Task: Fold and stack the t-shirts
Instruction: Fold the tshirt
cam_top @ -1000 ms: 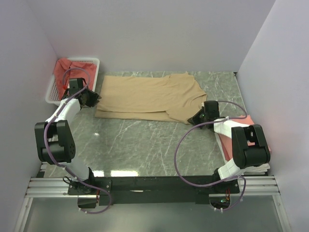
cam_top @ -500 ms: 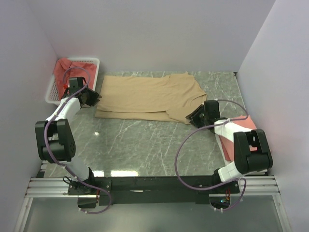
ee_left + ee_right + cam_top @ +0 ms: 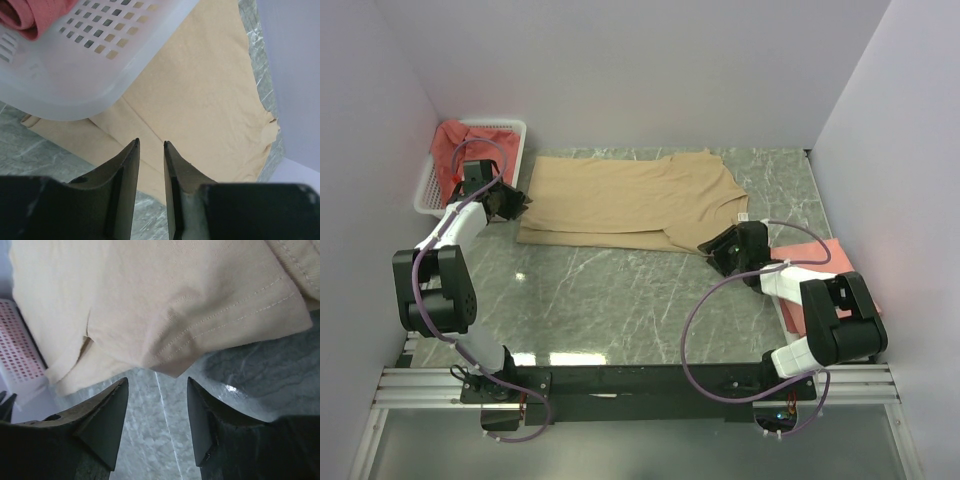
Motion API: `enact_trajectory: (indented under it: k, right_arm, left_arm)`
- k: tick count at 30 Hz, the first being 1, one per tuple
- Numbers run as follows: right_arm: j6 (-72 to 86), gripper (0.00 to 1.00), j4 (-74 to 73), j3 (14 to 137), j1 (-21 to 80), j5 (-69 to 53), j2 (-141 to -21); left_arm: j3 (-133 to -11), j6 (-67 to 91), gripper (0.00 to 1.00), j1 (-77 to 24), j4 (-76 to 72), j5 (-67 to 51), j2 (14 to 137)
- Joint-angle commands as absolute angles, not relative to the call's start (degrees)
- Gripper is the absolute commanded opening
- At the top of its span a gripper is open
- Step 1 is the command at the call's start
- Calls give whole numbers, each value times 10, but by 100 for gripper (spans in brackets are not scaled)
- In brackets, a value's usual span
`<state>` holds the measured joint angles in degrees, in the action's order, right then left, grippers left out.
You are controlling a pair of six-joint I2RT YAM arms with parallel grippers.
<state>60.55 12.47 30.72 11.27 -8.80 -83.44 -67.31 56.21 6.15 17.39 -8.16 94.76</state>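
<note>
On your tabletop [image 3: 620, 300], the tan t-shirt [image 3: 630, 200] lies spread toward 12 o'clock. The white basket [image 3: 428, 192] at 10 o'clock holds coral t-shirts [image 3: 455, 140]. A pink t-shirt [image 3: 823, 252] sits at 4 o'clock. Your left fingers [image 3: 125, 170], narrowly parted and empty, hover over the tan shirt's 9 o'clock edge. Your right fingers [image 3: 107, 415], released, stand just off its 5 o'clock corner.

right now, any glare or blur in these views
Top view: evenly lit, with a bright glare strip on the table at its near edge. Left wrist: the basket looks soft, close to the lens. Right wrist: stitching on the tan shirt is sharp, one small glint on the table.
</note>
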Motion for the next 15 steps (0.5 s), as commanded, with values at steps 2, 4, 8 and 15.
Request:
enact_trajectory:
  k: [2, 4, 8, 15]
  right_arm:
    - [650, 56, 220, 283, 120, -56, -845]
    - [661, 55, 234, 280, 121, -53, -852]
    - [672, 45, 241, 279, 122, -50, -853]
    - [662, 22, 206, 300, 123, -31, -836]
  left_arm:
    - [-682, 554, 31, 60, 158, -94, 952]
    - [-682, 552, 31, 60, 161, -93, 951]
    - [-685, 549, 31, 62, 163, -92, 948]
    - [-686, 549, 31, 63, 163, -96, 948]
